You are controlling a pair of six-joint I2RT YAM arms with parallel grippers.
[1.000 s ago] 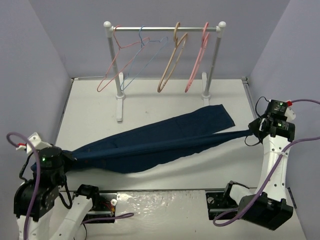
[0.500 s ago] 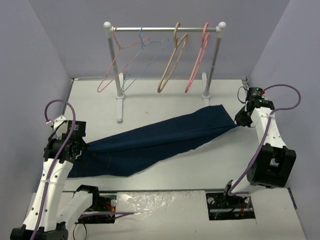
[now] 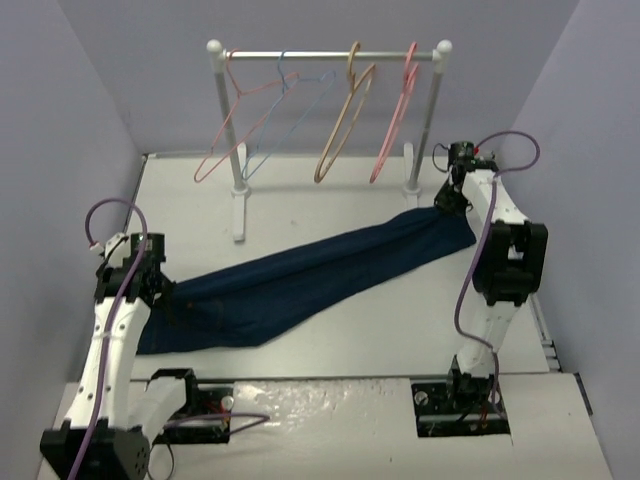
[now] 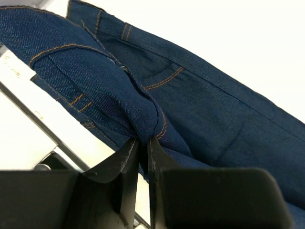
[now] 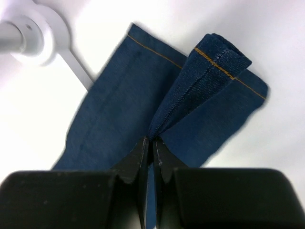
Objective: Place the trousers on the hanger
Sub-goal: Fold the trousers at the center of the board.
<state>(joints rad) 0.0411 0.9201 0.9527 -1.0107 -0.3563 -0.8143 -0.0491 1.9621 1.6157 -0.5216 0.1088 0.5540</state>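
Swung rearward, right gripper [image 5: 152,141] pinches trousers [image 3: 300,280] at hem, left gripper [image 4: 143,141] at waist.

White bench [image 3: 330,340] — navy trousers [image 3: 300,280] lie diag. across it, near-left to far-right; rack [image 3: 320,57] stands on 2 feet at back.

- Left arm [image 3: 112,335]: white tubular links, black joint housings, black block at the base.
- Right arm [image 3: 487,205]: same build, with one bulky black joint between the white links.
- A purple cable [image 3: 459,305] runs along each arm, looping free near the wrist.
- Left gripper [image 4: 143,139] and right gripper [image 5: 151,139]: matt black, two flat fingers tapering to thin tips, boxy black housing behind.
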